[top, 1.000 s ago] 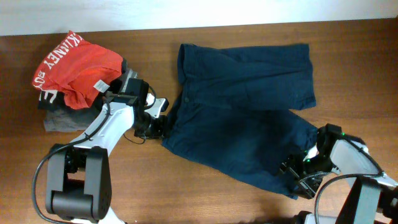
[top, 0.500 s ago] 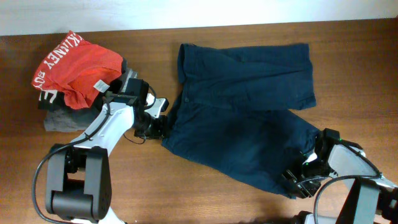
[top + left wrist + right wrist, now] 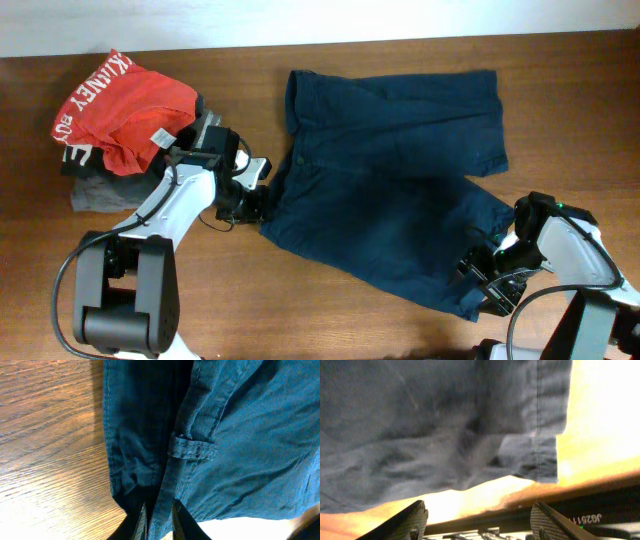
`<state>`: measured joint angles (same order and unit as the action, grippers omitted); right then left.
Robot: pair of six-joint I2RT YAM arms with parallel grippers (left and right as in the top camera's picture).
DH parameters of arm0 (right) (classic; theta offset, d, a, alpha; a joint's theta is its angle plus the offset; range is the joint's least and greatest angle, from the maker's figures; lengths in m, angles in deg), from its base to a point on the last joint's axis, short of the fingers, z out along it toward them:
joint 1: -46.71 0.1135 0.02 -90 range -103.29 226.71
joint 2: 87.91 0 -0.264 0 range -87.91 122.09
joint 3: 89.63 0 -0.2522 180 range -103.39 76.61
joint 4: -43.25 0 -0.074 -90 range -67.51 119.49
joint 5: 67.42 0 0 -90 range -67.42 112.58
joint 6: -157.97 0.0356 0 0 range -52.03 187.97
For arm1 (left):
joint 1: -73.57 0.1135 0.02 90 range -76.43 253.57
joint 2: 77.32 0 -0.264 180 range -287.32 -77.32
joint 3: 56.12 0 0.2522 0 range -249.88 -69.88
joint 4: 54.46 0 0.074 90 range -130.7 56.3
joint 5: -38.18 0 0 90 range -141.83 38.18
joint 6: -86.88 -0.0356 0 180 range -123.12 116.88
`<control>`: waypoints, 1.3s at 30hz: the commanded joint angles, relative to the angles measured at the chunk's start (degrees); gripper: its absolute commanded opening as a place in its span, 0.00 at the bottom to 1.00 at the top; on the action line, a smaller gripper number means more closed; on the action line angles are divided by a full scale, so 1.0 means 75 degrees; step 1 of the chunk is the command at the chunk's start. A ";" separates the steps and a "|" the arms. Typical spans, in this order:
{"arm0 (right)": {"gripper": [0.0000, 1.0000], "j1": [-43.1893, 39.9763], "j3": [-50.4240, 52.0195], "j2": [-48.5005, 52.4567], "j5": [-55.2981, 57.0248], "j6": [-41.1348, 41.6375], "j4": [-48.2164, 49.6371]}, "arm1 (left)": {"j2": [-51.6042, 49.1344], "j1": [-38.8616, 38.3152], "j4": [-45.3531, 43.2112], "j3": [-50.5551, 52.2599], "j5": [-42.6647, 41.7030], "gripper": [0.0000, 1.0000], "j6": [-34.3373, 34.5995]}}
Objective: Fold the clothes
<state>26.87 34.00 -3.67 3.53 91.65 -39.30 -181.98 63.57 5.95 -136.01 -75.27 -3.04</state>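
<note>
Navy clothes (image 3: 390, 200) | left fingers (image 3: 186, 527) pinch its edge | right fingers (image 3: 412, 520) apart

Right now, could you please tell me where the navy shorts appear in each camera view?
Overhead: the navy shorts are spread across the centre and right of the picture.
Left wrist: they fill the centre and right, with a belt loop mid-picture.
Right wrist: they fill the upper part, with a hem corner at the right.
Shared landmark: the wooden table, visible beside the cloth in all three.
</note>
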 commanded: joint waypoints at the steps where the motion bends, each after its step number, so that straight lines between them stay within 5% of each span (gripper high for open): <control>1: 0.72 -0.0009 0.0119 -0.0195 -0.0090 -0.0111 0.0017 | 0.0210 -0.0009 -0.0017 -0.0096 -0.0105 0.19 0.0047; 23: 0.68 -0.0009 0.1204 -0.0195 0.0970 0.1107 0.1886 | 0.0210 -0.0009 -0.0079 -0.0096 -0.0108 0.23 0.0047; 32: 0.70 -0.0017 0.0956 -0.0195 0.0417 0.0892 0.2180 | 0.0210 -0.0009 -0.0093 -0.0096 -0.0108 0.23 0.0047; 39: 0.56 -0.0015 -0.0641 -0.1300 0.0064 -0.0533 0.2095 | 0.0210 -0.0009 0.0038 -0.0096 -0.0108 0.23 0.0047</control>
<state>26.87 36.88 -7.43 5.01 93.16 -23.78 -181.98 63.57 5.82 -136.03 -75.27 -3.04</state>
